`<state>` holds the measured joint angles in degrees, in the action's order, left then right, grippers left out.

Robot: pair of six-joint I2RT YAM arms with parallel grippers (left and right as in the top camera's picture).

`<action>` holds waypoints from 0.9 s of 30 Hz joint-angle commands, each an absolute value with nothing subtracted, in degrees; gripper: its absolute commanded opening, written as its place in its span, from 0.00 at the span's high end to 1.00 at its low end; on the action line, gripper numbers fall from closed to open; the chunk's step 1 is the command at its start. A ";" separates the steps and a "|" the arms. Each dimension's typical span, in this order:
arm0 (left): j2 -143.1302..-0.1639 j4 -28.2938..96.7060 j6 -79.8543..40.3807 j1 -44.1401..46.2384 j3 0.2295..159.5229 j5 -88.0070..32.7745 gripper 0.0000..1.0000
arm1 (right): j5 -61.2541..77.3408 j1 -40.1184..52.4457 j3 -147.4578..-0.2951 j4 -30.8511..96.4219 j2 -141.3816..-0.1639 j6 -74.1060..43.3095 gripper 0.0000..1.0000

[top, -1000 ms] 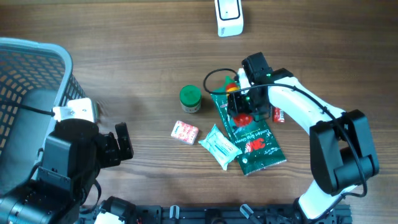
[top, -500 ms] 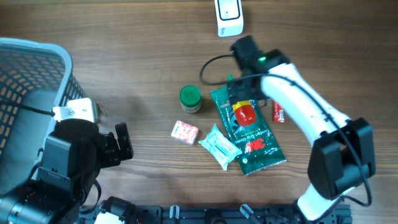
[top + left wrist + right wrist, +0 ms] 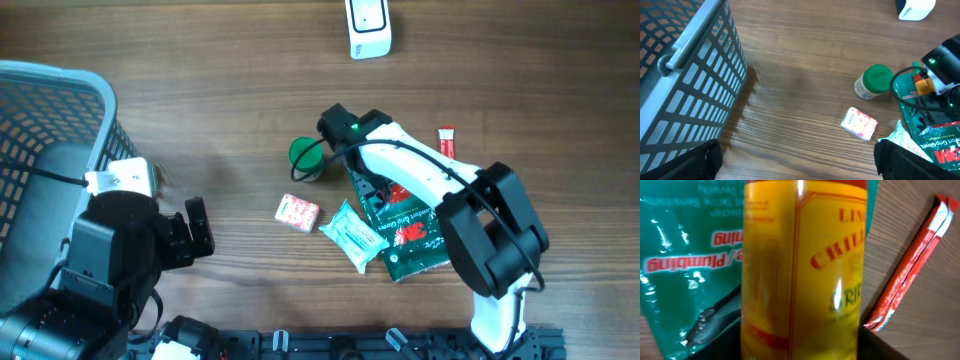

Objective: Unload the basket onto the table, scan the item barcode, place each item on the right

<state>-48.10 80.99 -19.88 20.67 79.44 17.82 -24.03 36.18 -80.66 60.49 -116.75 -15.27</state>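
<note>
Item: the yellow bottle (image 3: pixel 802 270), lettered in red, is seen close up in the right wrist view. It is set in front of the green pouch (image 3: pixel 415 235), and the red stick packet (image 3: pixel 446 141) is just beside it.
Bottle support: whether it is lifted or resting cannot be told.
Right gripper (image 3: pixel 372 186): it is positioned over the pouch's upper end. Its fingers are masked by the arm, so a grip cannot be confirmed.
Pouch: it is laid flat on the wooden table (image 3: pixel 200 60).
Neighbours: a green-lidded jar (image 3: pixel 305 155), a small pink box (image 3: pixel 297 211) and a white-green packet (image 3: pixel 352 235) are grouped near the pouch's left side.
Scanner: the white scanner (image 3: pixel 368 28) is placed at the far edge, well apart.
Left gripper (image 3: pixel 198 232): its fingers are spread wide beside the plastic basket (image 3: pixel 695 37).
</note>
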 commanded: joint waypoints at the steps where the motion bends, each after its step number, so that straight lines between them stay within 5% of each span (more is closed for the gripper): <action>1: -48.10 80.86 -20.40 20.38 79.35 17.39 0.00 | -25.56 35.92 -80.23 61.41 -119.02 -15.20 0.52; 8: -48.10 80.86 -20.40 20.38 79.35 17.39 0.00 | -0.40 33.26 -81.34 61.87 -119.04 -9.58 0.76; 11: -48.10 80.88 -20.40 20.38 79.35 17.39 0.00 | 10.79 28.97 -82.17 63.18 -119.02 -4.91 0.77; 13: -48.10 80.86 -20.40 20.38 79.35 17.39 0.00 | 19.33 24.93 -81.84 63.20 -119.04 2.22 0.61; 15: -48.10 80.86 -20.40 20.38 79.35 17.39 0.00 | 16.32 22.26 -80.97 61.89 -119.04 1.19 0.56; 20: -48.10 80.86 -20.40 20.38 79.35 17.39 0.00 | 9.37 20.43 -80.27 63.16 -119.04 -3.20 0.72; 27: -48.10 80.86 -20.40 20.38 79.35 17.39 0.00 | 37.08 18.24 -80.55 67.26 -119.02 11.22 0.68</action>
